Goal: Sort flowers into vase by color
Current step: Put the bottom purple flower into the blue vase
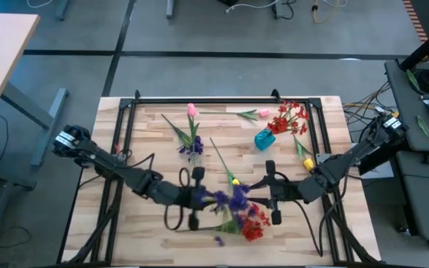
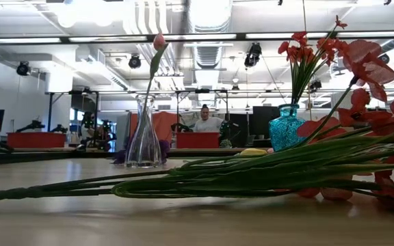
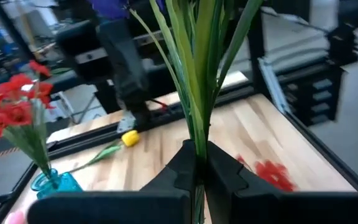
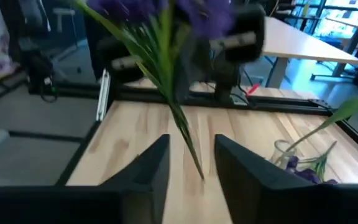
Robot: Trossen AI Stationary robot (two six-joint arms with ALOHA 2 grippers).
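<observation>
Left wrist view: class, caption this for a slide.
Left pincer shut on green flower stems above the wooden table.

Flower spray (image 1: 233, 199) between both arms mid-table, two vases (image 1: 264, 138) behind, loose flowers (image 1: 252, 223) in front.

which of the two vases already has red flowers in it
The blue vase, on the right arm's side of the table, holds the red flowers. The clear glass vase differs: it holds a pink tulip, with purple blossoms at its base.
</observation>
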